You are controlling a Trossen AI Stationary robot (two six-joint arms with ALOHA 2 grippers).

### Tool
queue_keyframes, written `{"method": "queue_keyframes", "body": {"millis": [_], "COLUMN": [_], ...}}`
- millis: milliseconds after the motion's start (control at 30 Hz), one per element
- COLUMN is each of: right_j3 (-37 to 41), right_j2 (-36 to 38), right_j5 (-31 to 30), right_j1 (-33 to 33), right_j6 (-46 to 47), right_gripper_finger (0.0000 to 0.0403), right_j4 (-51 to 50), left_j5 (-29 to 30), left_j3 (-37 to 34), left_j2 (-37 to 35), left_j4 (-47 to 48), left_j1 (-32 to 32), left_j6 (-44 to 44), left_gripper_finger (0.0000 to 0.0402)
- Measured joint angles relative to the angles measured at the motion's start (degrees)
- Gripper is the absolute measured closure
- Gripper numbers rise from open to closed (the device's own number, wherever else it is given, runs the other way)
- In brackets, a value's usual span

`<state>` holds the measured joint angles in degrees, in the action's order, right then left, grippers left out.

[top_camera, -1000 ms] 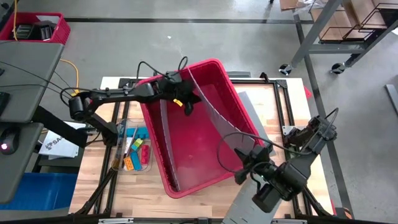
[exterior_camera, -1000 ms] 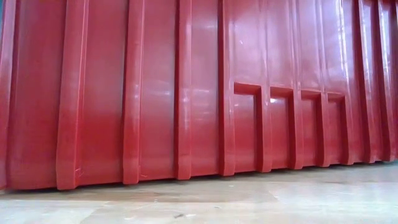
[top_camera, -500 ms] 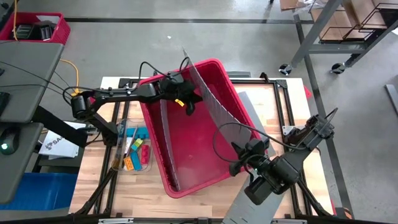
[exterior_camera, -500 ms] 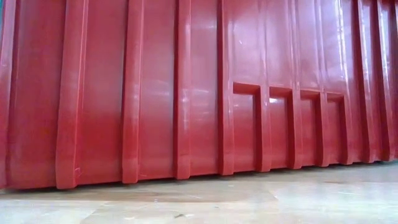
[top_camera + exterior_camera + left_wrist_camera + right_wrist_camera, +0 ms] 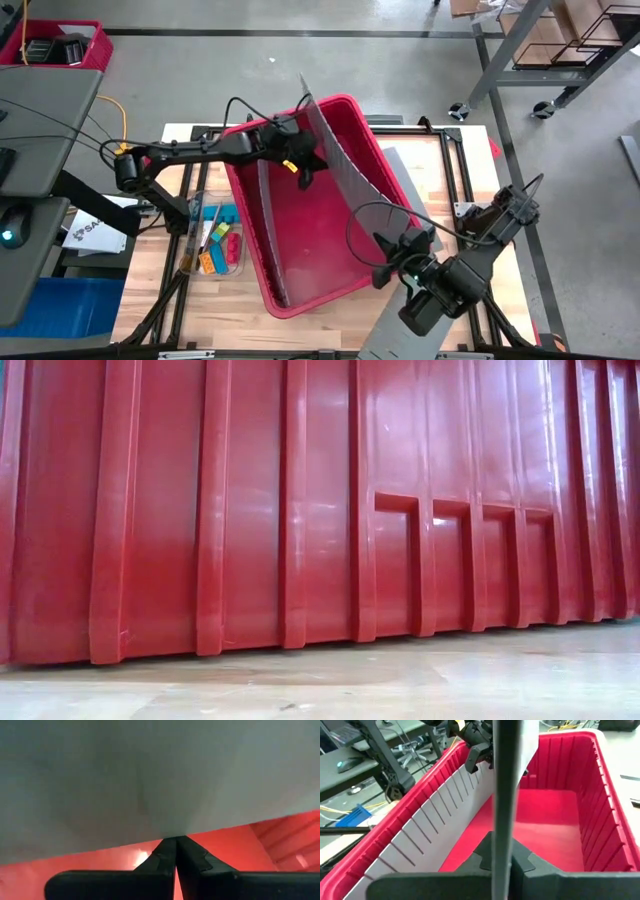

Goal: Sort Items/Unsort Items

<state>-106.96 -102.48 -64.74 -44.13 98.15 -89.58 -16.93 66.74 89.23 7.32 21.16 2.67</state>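
Claws both pinch one grey divider sheet (image 5: 345,165) over the red bin (image 5: 300,290): left claw (image 5: 303,172) far end, right claw (image 5: 385,262) near end; items (image 5: 215,248) lie at the worktop's (image 5: 215,300) left edge, nearer the left arm.

Even, bright overhead light fills the room, and shadows stay soft. The red bin (image 5: 300,510) shows pale glare streaks on its glossy ribs. Up close, the grey divider panel (image 5: 150,775) is a blurred, featureless wash.
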Motion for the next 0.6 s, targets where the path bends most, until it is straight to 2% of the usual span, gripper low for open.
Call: {"method": "queue_keyframes", "body": {"millis": [600], "right_j3": [0.00], "right_j2": [-0.02], "right_j5": [0.35], "right_j1": [1.93], "right_j6": [-0.48], "right_gripper_finger": [0.0403], "right_j4": [-0.33], "left_j5": [2.25], "left_j3": [0.03], "left_j2": [1.71], "left_j4": [-0.86], "left_j1": [-0.15], "left_j6": [0.01], "left_gripper_finger": [0.0401]}}
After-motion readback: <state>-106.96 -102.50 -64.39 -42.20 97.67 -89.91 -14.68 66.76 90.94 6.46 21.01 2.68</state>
